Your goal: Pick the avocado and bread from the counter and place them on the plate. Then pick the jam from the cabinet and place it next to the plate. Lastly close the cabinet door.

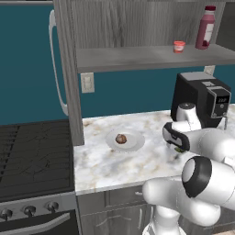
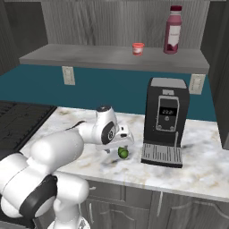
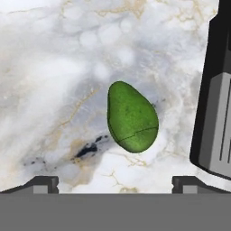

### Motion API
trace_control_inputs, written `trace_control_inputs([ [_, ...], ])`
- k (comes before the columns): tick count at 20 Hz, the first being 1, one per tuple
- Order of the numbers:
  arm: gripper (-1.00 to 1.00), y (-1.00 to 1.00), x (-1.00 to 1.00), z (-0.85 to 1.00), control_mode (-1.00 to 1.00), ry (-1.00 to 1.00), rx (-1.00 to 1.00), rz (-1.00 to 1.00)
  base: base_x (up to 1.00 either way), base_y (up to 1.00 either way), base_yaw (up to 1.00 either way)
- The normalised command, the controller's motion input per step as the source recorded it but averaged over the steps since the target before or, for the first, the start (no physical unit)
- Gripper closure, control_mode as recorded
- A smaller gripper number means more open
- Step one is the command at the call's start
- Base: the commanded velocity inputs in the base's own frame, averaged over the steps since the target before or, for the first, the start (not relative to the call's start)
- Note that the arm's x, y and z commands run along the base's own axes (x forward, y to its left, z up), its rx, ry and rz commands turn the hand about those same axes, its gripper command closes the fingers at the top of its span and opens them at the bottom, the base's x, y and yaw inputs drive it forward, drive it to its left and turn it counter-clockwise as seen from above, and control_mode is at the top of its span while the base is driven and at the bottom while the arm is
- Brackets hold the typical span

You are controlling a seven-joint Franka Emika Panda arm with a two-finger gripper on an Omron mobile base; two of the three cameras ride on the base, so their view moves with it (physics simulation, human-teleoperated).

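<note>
The green avocado [image 3: 132, 117] lies on the marbled counter [image 1: 114, 163], close to the coffee machine's base. My gripper [image 3: 115, 185] hangs just above it, open, one fingertip on each side and nothing held. In the right base view the avocado [image 2: 122, 153] shows right under the hand. The brown bread [image 1: 121, 138] sits on the white plate [image 1: 136, 143], left of the gripper [image 1: 177, 143]. The small red jam [image 1: 179, 46] stands on the shelf of the open cabinet [image 1: 137, 57]. The cabinet door [image 1: 69, 78] stands swung out at the left.
A black coffee machine [image 2: 164, 120] stands right beside the avocado. A tall dark-red bottle [image 1: 205, 27] is on the shelf to the right of the jam. The black stove [image 1: 32, 156] lies left of the counter, past the open door.
</note>
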Motion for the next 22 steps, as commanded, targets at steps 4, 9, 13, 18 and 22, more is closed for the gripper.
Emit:
trace_control_inputs([
  [4,-1.00,-0.01,0.05,-0.14,-1.00,0.00,0.00,0.01,0.00,0.00,0.00],
  [9,-1.00,0.00,0.11,-0.10,-1.00,0.00,0.00,0.02,0.00,0.00,0.00],
  [13,-1.00,0.00,0.12,-0.09,-1.00,0.00,0.00,0.02,0.00,0.00,0.00],
  [18,-1.00,-0.01,0.12,-0.09,-1.00,0.00,0.00,0.03,0.00,0.00,0.00],
  [22,-1.00,-0.02,0.10,-0.11,-1.00,0.00,0.00,0.03,0.00,0.00,0.00],
])
